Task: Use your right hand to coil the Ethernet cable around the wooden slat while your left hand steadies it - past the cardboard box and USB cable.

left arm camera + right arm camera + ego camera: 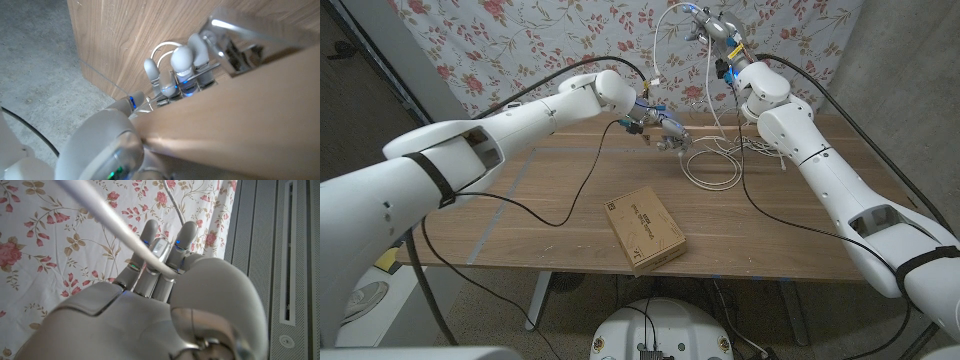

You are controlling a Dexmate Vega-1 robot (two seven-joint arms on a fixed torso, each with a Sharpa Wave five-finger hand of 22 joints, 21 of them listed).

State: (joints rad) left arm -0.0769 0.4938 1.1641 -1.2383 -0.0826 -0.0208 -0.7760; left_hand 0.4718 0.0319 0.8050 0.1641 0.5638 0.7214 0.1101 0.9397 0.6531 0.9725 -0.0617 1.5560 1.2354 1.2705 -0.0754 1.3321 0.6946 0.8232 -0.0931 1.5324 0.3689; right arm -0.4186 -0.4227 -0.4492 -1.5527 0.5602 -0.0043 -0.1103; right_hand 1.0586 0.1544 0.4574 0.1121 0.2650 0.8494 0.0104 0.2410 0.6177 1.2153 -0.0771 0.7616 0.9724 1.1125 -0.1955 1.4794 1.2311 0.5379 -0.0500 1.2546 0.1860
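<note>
Step in hand: I was, by my reading, mid-coil, with a length of the cable lifted free for another turn around the slat.
Right hand: my right hand (712, 30) was raised high above the far side of the table (520, 215), in front of the flowered curtain (500, 40); in the right wrist view its fingers (150, 240) were curled around the white cable (115, 227), so it was gripping the cable.
Left hand: my left hand (655, 127) was low over the far middle of the table, and in the left wrist view its fingers (181, 62) were wrapped over the pale wooden slat (240, 125), holding it.
Cable: the Ethernet cable (715, 165) ran down from the raised hand to loose loops lying on the table just right of the left hand; how many turns already sat on the slat I could not tell.
Slat: it was in the left hand's grasp; in the head view it was too small for me to make out clearly.
Box: the cardboard box (643, 228) lay nearer the front edge, well apart from both hands.
USB cable: I could not pick it out with confidence.
Next move: I judged the right hand needed to carry its strand down and around the slat, keeping it taut, while the left hand held the slat from turning.
Risk: slack loops could snag or slide off.
</note>
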